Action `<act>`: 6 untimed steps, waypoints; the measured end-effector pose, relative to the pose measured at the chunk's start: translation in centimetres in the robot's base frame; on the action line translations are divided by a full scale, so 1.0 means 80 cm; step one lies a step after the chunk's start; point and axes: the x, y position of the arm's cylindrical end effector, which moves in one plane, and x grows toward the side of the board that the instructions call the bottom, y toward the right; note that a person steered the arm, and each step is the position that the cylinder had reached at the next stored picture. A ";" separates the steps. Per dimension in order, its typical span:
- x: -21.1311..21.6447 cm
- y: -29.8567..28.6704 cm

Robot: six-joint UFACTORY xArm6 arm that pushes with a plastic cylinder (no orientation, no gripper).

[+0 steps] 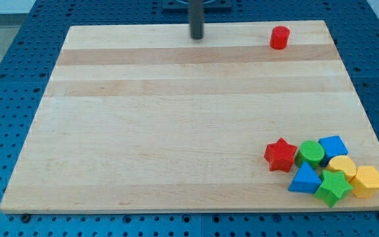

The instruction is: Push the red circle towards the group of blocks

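The red circle [279, 37] stands near the view's top right corner of the wooden board [176, 118]. My tip [197, 37] is at the view's top centre, well to the left of the red circle and apart from it. The group of blocks sits at the view's bottom right: a red star [281, 155], a green circle [312, 153], a blue block [333, 147], a yellow block [341, 166], a blue triangle [304, 178], a green star [333, 187] and a yellow hexagon [367, 181].
The board lies on a blue perforated table [5, 79]. The arm's dark base [196, 5] shows at the view's top edge above the board.
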 end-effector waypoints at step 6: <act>0.057 0.186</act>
